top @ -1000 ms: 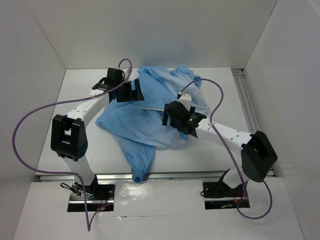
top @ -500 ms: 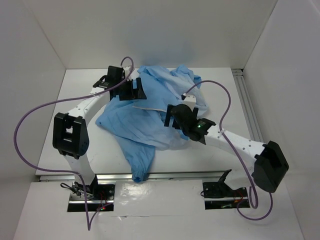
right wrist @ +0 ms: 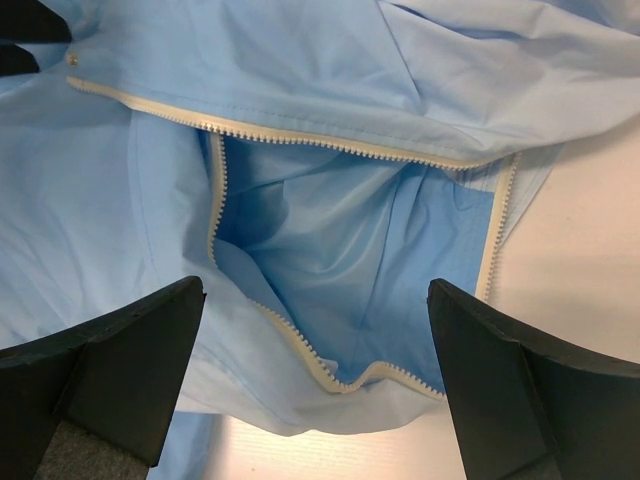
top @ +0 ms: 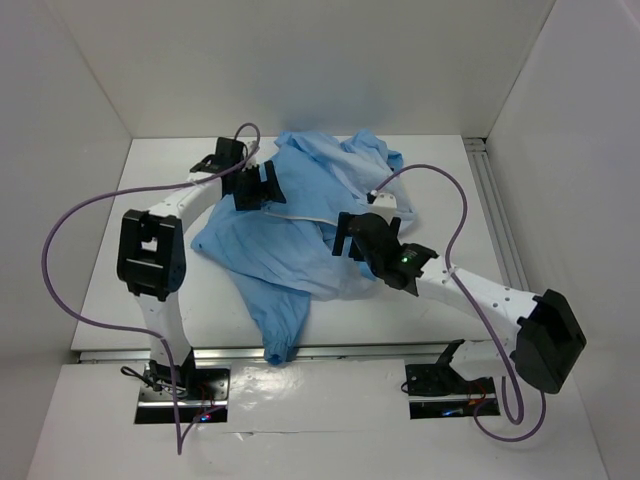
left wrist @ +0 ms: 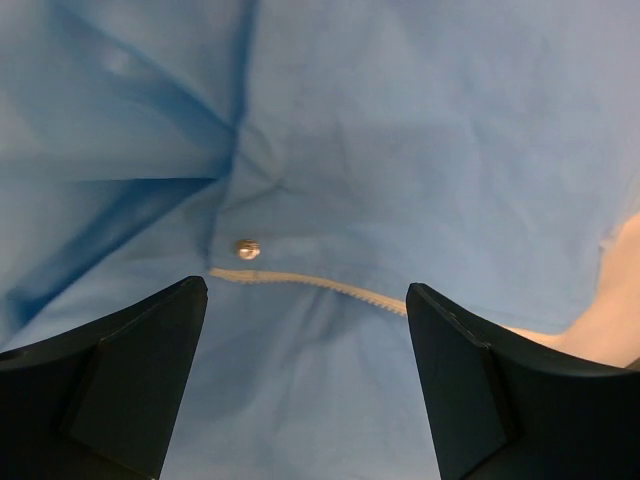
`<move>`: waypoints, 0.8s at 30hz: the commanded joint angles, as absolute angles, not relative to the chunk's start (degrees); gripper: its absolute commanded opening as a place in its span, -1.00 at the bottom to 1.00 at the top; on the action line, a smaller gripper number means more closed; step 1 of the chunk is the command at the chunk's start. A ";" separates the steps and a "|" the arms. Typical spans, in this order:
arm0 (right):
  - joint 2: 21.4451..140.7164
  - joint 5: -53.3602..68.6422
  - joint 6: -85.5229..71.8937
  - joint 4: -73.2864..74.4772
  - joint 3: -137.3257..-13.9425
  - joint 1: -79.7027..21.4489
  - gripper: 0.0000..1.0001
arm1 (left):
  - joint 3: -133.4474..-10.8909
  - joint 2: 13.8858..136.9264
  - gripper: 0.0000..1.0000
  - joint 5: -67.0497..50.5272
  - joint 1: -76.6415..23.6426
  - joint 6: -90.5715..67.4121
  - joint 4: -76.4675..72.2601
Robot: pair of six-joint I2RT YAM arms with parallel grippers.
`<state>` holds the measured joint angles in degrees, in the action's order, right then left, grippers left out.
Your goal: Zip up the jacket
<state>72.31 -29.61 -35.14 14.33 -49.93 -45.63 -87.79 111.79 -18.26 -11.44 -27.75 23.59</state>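
Note:
The light sky-blue jacket (top: 290, 245) lies crumpled on the white table, front open. Its white zipper edging (right wrist: 330, 140) runs across the right wrist view, and a second strand (right wrist: 300, 350) loops below it. My left gripper (top: 262, 186) is open over the jacket's upper left part; the left wrist view shows blue fabric, a zipper strand (left wrist: 330, 285) and a small metal snap (left wrist: 247, 248) between its fingers. My right gripper (top: 345, 234) is open above the jacket's middle, with the open zipper edges between its fingers (right wrist: 110, 370). Neither holds anything.
White walls enclose the table (top: 150, 250) on three sides. A rail (top: 495, 210) runs along the right edge. Purple cables (top: 70, 230) loop from both arms. A sleeve (top: 280, 325) hangs toward the near edge.
The right arm has stretched out, its elbow swinging right and toward the near edge, with the gripper still over the jacket's middle. The left arm's elbow has moved up and its gripper shifted slightly.

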 commanded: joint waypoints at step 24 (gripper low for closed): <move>75.94 -31.20 -36.47 13.97 -53.35 -46.58 1.00 | -90.88 118.12 0.54 -26.19 -10.63 -26.63 18.02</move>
